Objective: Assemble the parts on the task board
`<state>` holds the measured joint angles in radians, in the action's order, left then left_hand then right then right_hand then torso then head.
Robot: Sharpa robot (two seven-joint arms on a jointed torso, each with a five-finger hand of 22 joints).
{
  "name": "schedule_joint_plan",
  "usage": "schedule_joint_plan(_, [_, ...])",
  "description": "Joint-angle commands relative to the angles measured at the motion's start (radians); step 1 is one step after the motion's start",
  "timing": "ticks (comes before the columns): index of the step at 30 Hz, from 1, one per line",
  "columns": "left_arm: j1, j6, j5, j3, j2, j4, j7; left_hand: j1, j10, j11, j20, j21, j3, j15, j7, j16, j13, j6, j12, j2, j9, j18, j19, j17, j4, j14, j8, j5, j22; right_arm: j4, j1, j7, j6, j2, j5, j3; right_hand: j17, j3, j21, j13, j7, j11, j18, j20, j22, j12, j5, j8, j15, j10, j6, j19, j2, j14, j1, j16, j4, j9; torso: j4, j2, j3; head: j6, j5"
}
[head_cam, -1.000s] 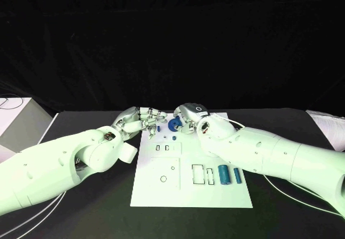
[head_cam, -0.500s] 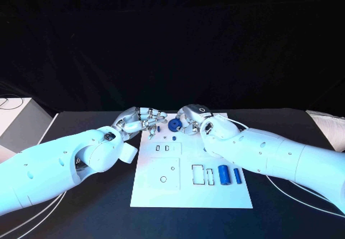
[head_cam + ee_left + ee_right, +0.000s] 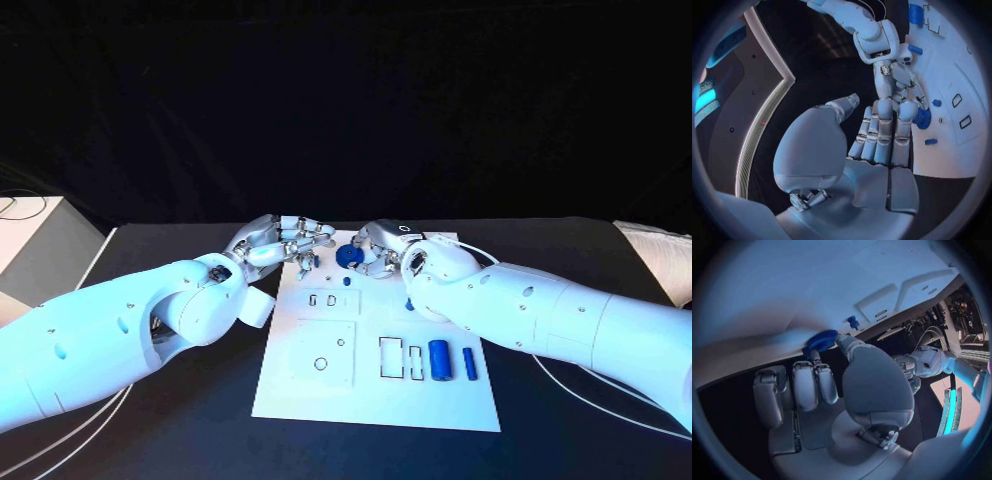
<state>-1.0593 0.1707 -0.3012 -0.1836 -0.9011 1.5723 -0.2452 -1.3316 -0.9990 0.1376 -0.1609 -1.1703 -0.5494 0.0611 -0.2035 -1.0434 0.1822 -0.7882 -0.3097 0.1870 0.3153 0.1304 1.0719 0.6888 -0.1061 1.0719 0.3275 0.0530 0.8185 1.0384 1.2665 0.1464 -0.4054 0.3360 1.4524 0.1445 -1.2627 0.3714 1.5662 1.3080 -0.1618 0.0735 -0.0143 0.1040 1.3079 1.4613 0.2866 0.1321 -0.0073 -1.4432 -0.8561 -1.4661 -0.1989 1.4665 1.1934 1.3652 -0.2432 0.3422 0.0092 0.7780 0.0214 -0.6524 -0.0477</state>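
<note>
The blue gear (image 3: 349, 256) sits at the far edge of the task board (image 3: 303, 390), pinched by the right robot hand (image 3: 378, 246). The left robot hand (image 3: 283, 240) hovers above the board beside it, fingers together, holding nothing. Two blue cylinders (image 3: 440, 360) lie near the board's right edge. Since a second ago both hands have barely moved; the board on the worktop (image 3: 173, 440) has slid and turned slightly.

My right hand (image 3: 378, 246) looks like smooth silvery metal; my arms' white shells (image 3: 548, 310) are glossy plastic. The task board (image 3: 361, 390) is matt white, the table (image 3: 188, 440) matt black, the blue gear (image 3: 821, 341) ridged plastic.
</note>
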Motion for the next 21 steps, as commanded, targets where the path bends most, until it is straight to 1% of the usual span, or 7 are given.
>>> schedule_joint_plan(1, [0.000, -0.015, -0.001, -0.001, 0.001, 0.002, -0.005, 0.003, -0.009, 0.001, 0.001, 0.005, -0.004, 0.003, -0.008, 0.004, -0.001, 0.006, 0.004, -0.007, 0.001, 0.021, -0.007, -0.001, 0.000, 0.004, 0.004, -0.004, -0.001, 0.000, -0.008, -0.010, 0.072, -0.002, -0.024, 0.005, -0.001, 0.001, 0.005, 0.127, 0.001, 0.003, 0.014, 0.000, 0.263, 0.000, 0.004, -0.001, 0.007, -0.002, -0.008, -0.105, 0.001, 0.032, -0.005, 0.000, -0.007, 0.001, -0.0009, 0.000, 0.0000, 0.000, 0.000])
schedule_joint_plan(6, [0.000, -0.015, -0.001, -0.001, 0.000, 0.003, -0.005, 0.003, -0.009, 0.001, 0.001, 0.005, -0.004, 0.003, -0.008, 0.004, -0.001, 0.006, 0.004, -0.007, 0.001, 0.021, -0.007, -0.001, 0.000, 0.004, 0.004, -0.004, -0.001, 0.004, -0.008, -0.006, 0.048, 0.002, -0.019, 0.005, -0.001, 0.001, 0.005, 0.128, 0.001, 0.003, 0.014, 0.000, 0.263, 0.001, 0.004, -0.001, 0.006, -0.002, -0.008, -0.105, 0.002, 0.032, -0.006, 0.001, -0.009, 0.001, -0.0006, 0.000, 0.0000, 0.001, 0.000])
schedule_joint_plan(13, [0.000, -0.015, -0.001, -0.001, -0.001, 0.002, -0.005, 0.003, -0.009, 0.001, 0.001, 0.005, -0.004, 0.003, -0.008, 0.004, -0.001, 0.006, 0.004, -0.007, 0.001, 0.021, -0.007, -0.001, 0.000, 0.004, 0.004, -0.004, -0.001, 0.015, -0.008, -0.008, -0.031, 0.013, -0.010, 0.005, -0.004, 0.010, 0.005, 0.127, 0.001, 0.003, 0.014, 0.000, 0.263, 0.000, 0.017, -0.002, 0.006, -0.002, -0.013, -0.105, 0.007, 0.033, 0.002, 0.002, -0.006, 0.001, 0.0008, 0.000, 0.0001, 0.003, 0.001])
schedule_joint_plan(16, [0.000, -0.014, -0.001, -0.001, -0.002, 0.001, -0.005, 0.003, -0.009, 0.001, 0.001, 0.005, -0.004, 0.003, -0.008, 0.004, -0.001, 0.006, 0.004, -0.007, 0.001, 0.021, -0.007, -0.001, 0.000, 0.004, 0.004, -0.004, -0.001, 0.026, -0.007, -0.025, -0.085, 0.024, -0.014, 0.005, -0.005, 0.017, 0.005, 0.126, 0.001, 0.003, 0.014, 0.000, 0.263, 0.000, 0.024, -0.002, 0.006, -0.001, -0.015, -0.105, 0.005, 0.033, 0.012, 0.002, 0.002, 0.000, -0.0009, -0.001, -0.0003, 0.004, 0.002])
schedule_joint_plan(17, [0.000, -0.014, -0.001, -0.001, -0.003, 0.000, -0.005, 0.003, -0.009, 0.001, 0.001, 0.005, -0.004, 0.003, -0.008, 0.004, -0.001, 0.006, 0.004, -0.007, 0.001, 0.021, -0.007, -0.001, 0.000, 0.004, 0.004, -0.004, -0.001, 0.032, -0.007, -0.039, -0.116, 0.030, -0.020, 0.005, -0.005, 0.020, 0.005, 0.127, 0.001, 0.003, 0.014, 0.000, 0.263, 0.000, 0.025, -0.003, 0.006, -0.001, -0.015, -0.105, 0.004, 0.033, 0.016, 0.002, 0.004, 0.000, -0.0012, -0.001, -0.0002, 0.004, 0.002])
schedule_joint_plan(19, [0.000, -0.014, -0.001, -0.001, -0.004, -0.001, -0.006, 0.003, -0.009, 0.001, 0.001, 0.005, -0.004, 0.003, -0.008, 0.004, -0.001, 0.006, 0.004, -0.007, 0.001, 0.021, -0.007, -0.001, 0.000, 0.004, 0.004, -0.004, -0.001, 0.044, -0.006, -0.067, -0.157, 0.040, -0.038, 0.005, -0.006, 0.025, 0.005, 0.127, 0.000, 0.003, 0.014, 0.000, 0.263, 0.000, 0.026, -0.004, 0.006, -0.002, -0.016, -0.105, 0.001, 0.033, 0.023, 0.002, 0.011, 0.000, -0.0019, -0.001, 0.0003, 0.006, 0.001])
schedule_joint_plan(21, [0.000, -0.014, -0.001, -0.001, -0.004, -0.002, -0.006, 0.003, -0.009, 0.001, 0.001, 0.005, -0.004, 0.003, -0.008, 0.004, -0.001, 0.006, 0.004, -0.007, 0.001, 0.021, -0.007, -0.001, 0.000, 0.004, 0.004, -0.004, -0.001, 0.055, -0.004, -0.093, -0.186, 0.049, -0.058, 0.004, -0.006, 0.027, 0.005, 0.126, 0.000, 0.003, 0.014, 0.000, 0.263, -0.001, 0.025, -0.004, 0.006, -0.001, -0.017, -0.105, -0.002, 0.033, 0.029, 0.001, 0.016, -0.001, -0.0022, -0.002, 0.0007, 0.007, 0.002])
